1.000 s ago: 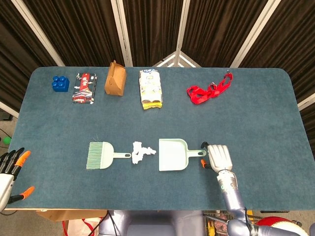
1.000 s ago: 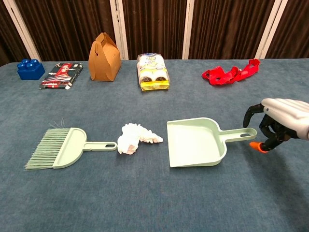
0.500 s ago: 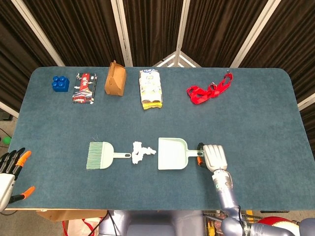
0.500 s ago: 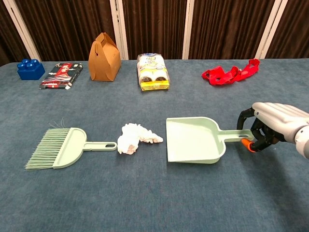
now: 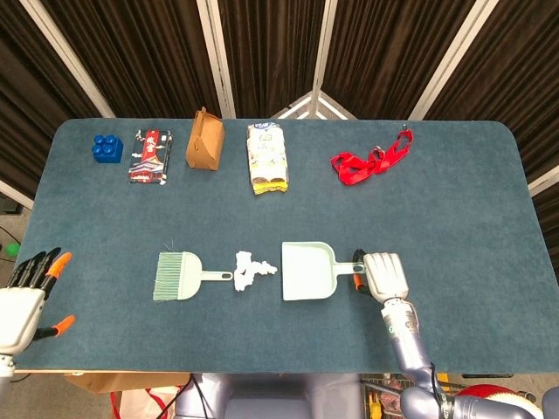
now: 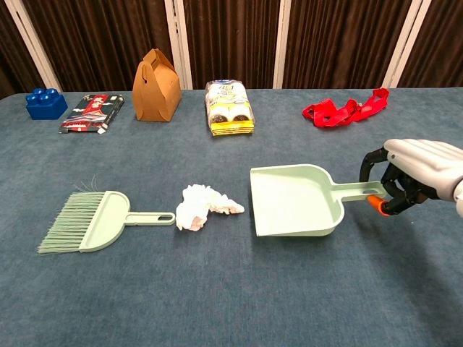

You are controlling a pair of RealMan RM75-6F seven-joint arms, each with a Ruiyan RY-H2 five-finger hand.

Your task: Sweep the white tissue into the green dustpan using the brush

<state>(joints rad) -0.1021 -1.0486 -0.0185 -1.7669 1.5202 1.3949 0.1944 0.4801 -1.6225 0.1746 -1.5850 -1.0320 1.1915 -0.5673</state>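
While R hand (image 6: 416, 177) fingers pinch dustpan (image 6: 293, 201) handle, L hand (image 5: 26, 301) fingers spread.

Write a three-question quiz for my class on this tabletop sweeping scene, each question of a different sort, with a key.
1. True or false: the robot's right hand holds the handle of the pale green plastic dustpan.
2. Multiple choice: what lies between the pale green bristle brush and the dustpan? A) the red strap B) the crumpled white tissue C) the blue block
3. Fill in: the robot's left hand hangs off the table's ____ edge, as the head view shows it, holding nothing.

Key
1. True; its fingers close around the handle's end.
2. B; the crumpled white tissue lies by the brush handle's tip.
3. Left; its fingers are apart, and the chest view does not show it.
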